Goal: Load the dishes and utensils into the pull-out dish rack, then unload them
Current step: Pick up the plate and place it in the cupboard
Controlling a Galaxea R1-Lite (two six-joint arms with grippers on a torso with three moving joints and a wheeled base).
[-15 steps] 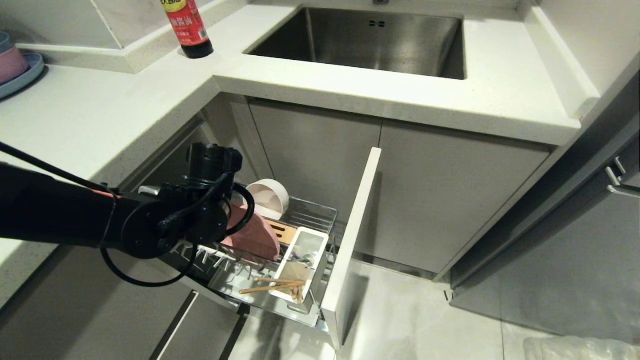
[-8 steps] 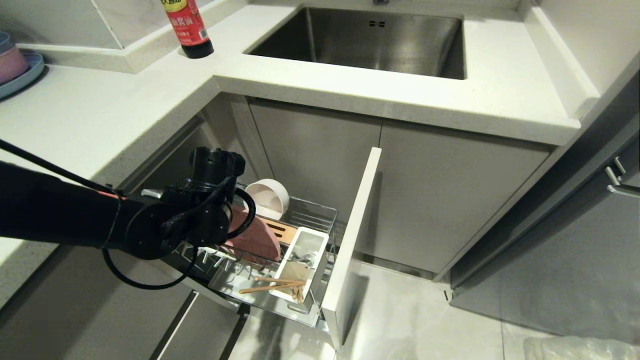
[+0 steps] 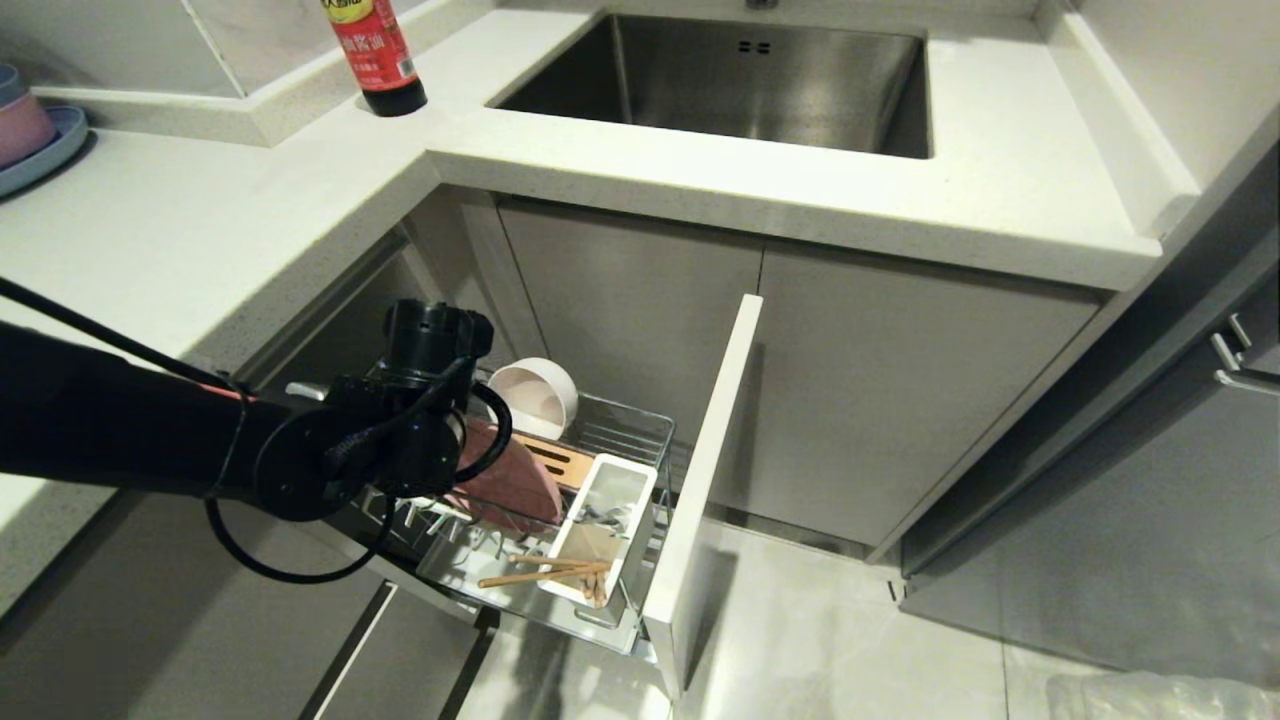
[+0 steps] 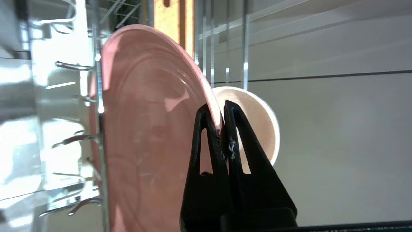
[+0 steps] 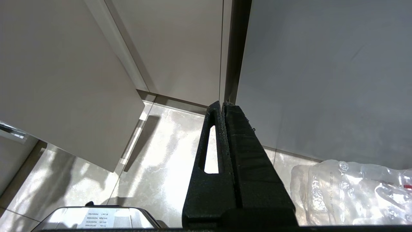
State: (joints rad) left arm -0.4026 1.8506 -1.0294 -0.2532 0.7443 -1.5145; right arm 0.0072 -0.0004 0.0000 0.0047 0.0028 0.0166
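Observation:
The pull-out dish rack [image 3: 640, 435] stands drawn out below the counter, its pale front panel [image 3: 705, 480] on the right. A salmon-pink plate [image 3: 515, 480] stands on edge among the rack's wire prongs [image 4: 69, 140]; its face fills the left wrist view [image 4: 145, 129]. My left gripper [image 4: 216, 108] is shut on the plate's rim. Behind it the cream-white bowl [image 3: 535, 395] lies on its side, also seen past the fingers as a pale disc [image 4: 257, 119]. The chopsticks [image 3: 540, 572] lie across the white caddy [image 3: 600, 525]. My right gripper [image 5: 222, 104] hangs shut over the floor, parked.
A steel sink [image 3: 730, 80] is set in the white counter [image 3: 200, 240]. A sauce bottle [image 3: 375, 50] stands beside it. Stacked pink and blue dishes [image 3: 30, 135] sit at the far left. A clear plastic bag [image 5: 354, 190] lies on the tiled floor.
My left arm with the plate has sunk slightly and shifted a little right, deeper into the rack. Nothing else has moved.

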